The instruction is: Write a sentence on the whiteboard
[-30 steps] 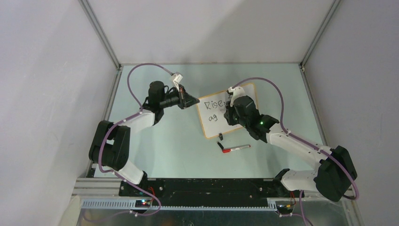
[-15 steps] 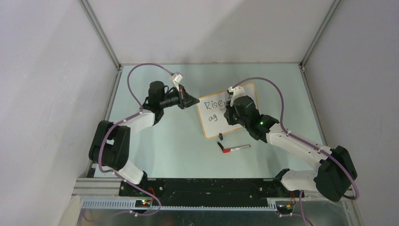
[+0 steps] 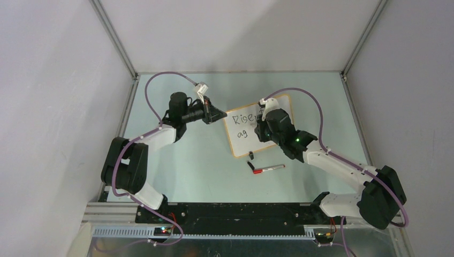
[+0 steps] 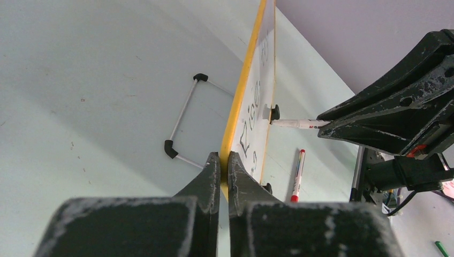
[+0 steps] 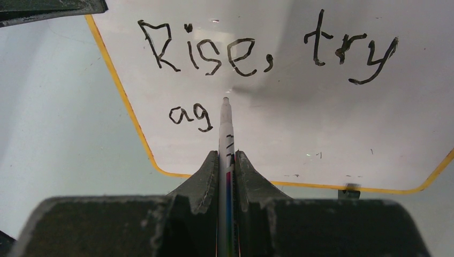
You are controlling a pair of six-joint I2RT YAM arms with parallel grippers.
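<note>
Whiteboard: sentence "Rise, try ag" fully visible only from right wrist; right pincer clamps marker, left pincer pinches edge.

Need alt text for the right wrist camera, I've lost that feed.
The right end effector is shut on a marker whose tip sits just right of "ag" on the orange-framed whiteboard. Above it, the black handwriting reads "Rise, try".
</note>
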